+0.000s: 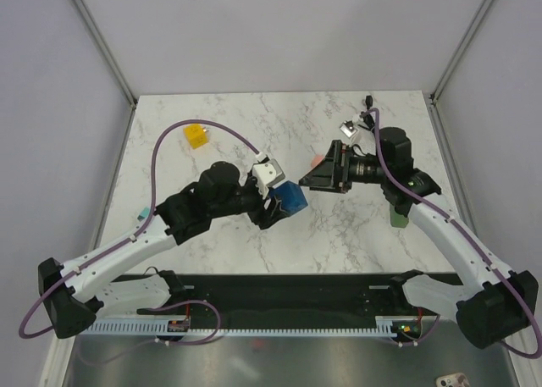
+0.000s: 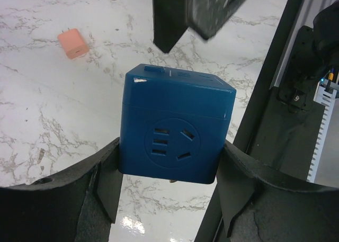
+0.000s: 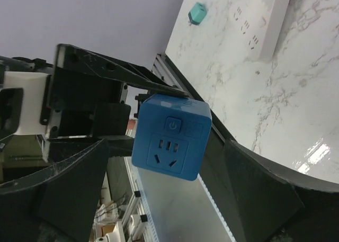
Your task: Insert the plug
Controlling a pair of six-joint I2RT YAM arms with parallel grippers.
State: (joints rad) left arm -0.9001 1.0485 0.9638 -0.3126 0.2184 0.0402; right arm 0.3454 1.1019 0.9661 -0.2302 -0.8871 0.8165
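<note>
Table (image 1: 212,234): marbled top, being reached over by both arms.
Left gripper (image 2: 170,176): being clenched on the blue socket cube's sides.
Right gripper (image 3: 167,194): being held spread, empty, facing the cube.
Blue socket cube (image 2: 175,125): being carried above the table.
Orange plug (image 2: 73,43): being left flat on the table, ungrasped.

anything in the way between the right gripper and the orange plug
Nothing visible. The plug lies alone on the table, off to one side of the open right gripper. That gripper points at the cube held in the left gripper, not at the plug.
</note>
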